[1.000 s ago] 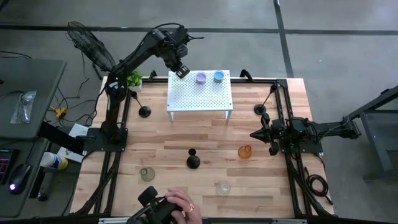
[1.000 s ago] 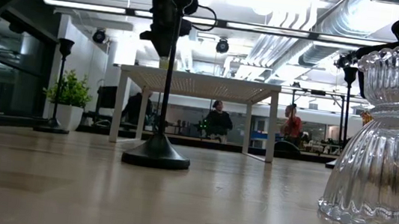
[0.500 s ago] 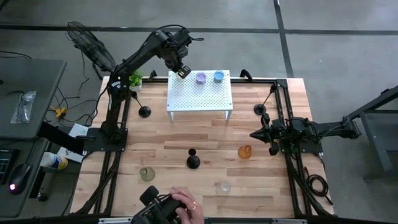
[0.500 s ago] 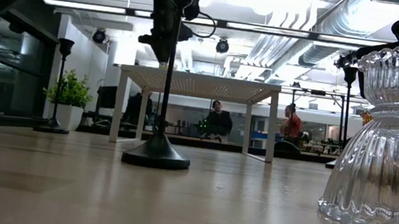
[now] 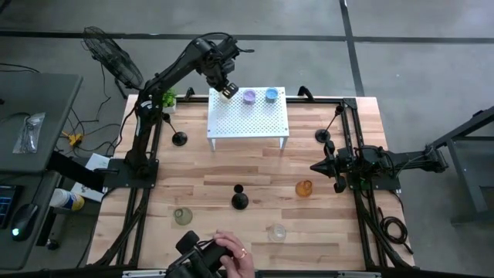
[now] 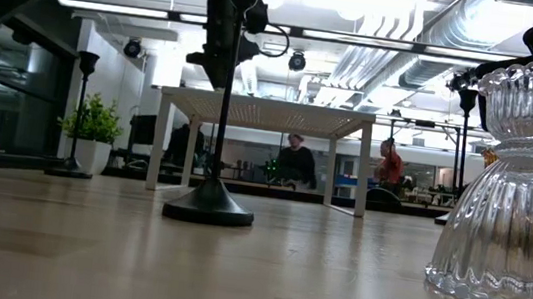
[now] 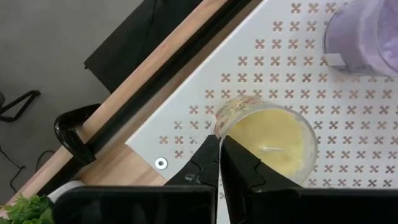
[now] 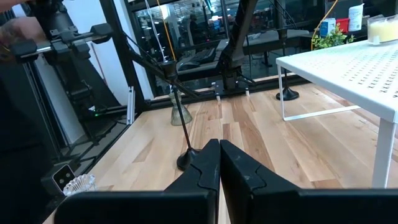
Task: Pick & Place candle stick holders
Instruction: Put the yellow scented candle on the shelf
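Note:
My left gripper [image 5: 228, 90] is shut on a yellow glass cup [image 7: 268, 140] over the far left corner of the white perforated stand [image 5: 247, 116]. A purple cup [image 5: 249, 97] and a blue cup [image 5: 272, 95] stand on the stand's far edge. Three black candlesticks stand on their round bases on the table: at the left [image 5: 179, 139], in the middle [image 5: 240, 199] and at the right [image 5: 323, 136]. Amber [image 5: 304, 188], pale green [image 5: 183, 217] and clear [image 5: 276, 232] cups stand nearer. My right gripper [image 5: 315, 166] is shut and empty at the table's right side. My left gripper pinches the yellow cup's rim [image 7: 217, 126] on the side toward the stand's corner, one finger inside the cup and one outside. The fingers come from above, slanting down. The cup stays upright, its mouth up; whether its base rests on the stand I cannot tell.
A small green potted plant [image 5: 166, 98] stands at the table's far left corner. A person's hand [image 5: 230, 251] holds a dark device at the near edge. In the low view the clear cup [image 6: 518, 198] stands close at the right and the middle candlestick [image 6: 210, 204] before the stand.
My left gripper has gone a little toward the table's right edge over the stand's far left corner, carrying the yellow cup upright. The person's hand at the near edge has shifted slightly.

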Robot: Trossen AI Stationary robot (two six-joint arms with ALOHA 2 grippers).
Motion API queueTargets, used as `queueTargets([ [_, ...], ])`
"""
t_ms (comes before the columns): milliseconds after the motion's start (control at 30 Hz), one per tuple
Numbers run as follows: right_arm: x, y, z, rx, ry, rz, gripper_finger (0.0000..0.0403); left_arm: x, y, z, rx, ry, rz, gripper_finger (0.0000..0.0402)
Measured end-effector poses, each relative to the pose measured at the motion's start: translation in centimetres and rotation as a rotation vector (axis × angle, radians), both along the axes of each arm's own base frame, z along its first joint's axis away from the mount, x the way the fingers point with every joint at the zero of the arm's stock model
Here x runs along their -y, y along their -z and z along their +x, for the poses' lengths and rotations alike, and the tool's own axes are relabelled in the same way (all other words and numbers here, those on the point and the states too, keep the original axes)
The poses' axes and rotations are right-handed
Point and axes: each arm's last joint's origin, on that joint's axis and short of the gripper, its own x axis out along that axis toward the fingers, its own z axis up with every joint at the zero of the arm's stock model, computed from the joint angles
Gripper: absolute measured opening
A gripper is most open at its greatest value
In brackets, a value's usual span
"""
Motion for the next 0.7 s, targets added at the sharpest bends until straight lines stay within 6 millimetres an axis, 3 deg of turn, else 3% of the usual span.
queueTargets([
  [700,0.0,0.0,0.0,0.0,0.0,0.0,0.0002,0.16,0.05,-0.1,-0.008,0.021,-0.021,0.0],
])
